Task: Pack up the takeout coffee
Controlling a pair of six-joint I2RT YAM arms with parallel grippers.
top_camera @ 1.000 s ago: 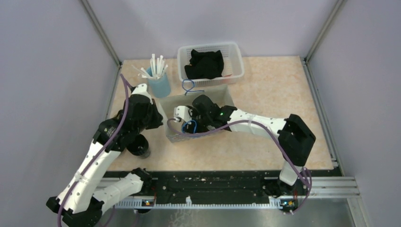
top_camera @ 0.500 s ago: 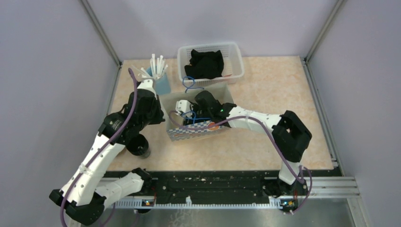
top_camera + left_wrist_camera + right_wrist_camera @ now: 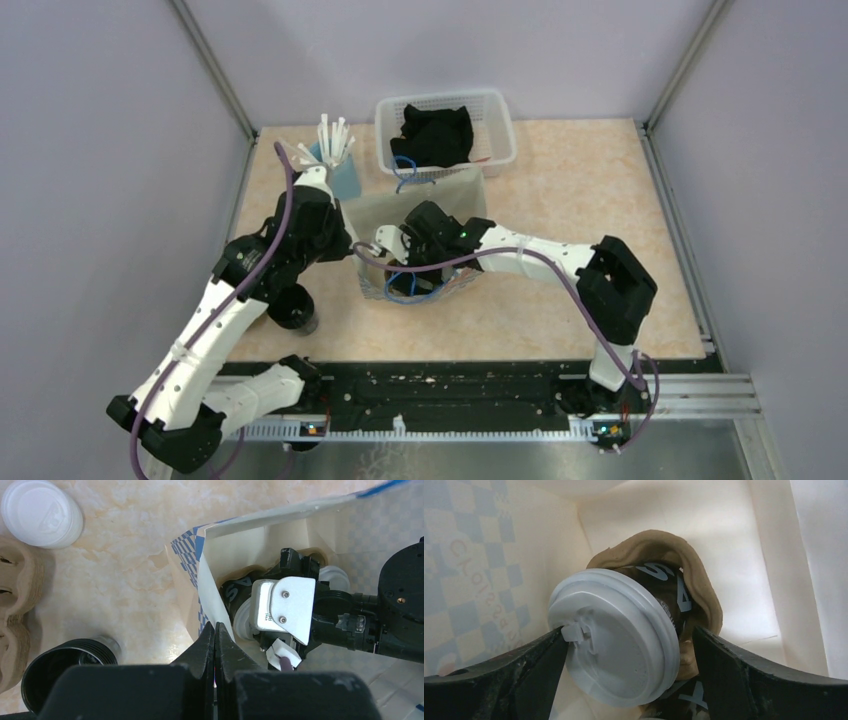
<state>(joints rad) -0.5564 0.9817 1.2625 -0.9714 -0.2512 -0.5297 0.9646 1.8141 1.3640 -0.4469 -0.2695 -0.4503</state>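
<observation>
A white paper bag [image 3: 440,205] with a blue check print stands open mid-table. Inside it, a dark coffee cup with a white lid [image 3: 614,645] sits in a brown pulp carrier [image 3: 684,565]. My right gripper [image 3: 629,632] is down in the bag [image 3: 724,530], open, its fingers on either side of the lid; the left finger touches the lid's tab and the right one stands apart. My left gripper [image 3: 215,630] is shut on the bag's left rim [image 3: 210,590]. Another white-lidded cup [image 3: 41,512] stands on the table beside a second brown carrier [image 3: 12,590].
A mostly black cup [image 3: 293,308] stands near the left arm. At the back are a blue cup of straws [image 3: 335,165] and a white basket [image 3: 500,115] holding black cloth. Side walls close in the table.
The bag's back wall has risen and its mouth has changed shape. My right gripper has shifted inside the bag. The left arm has barely moved at the bag's rim.
</observation>
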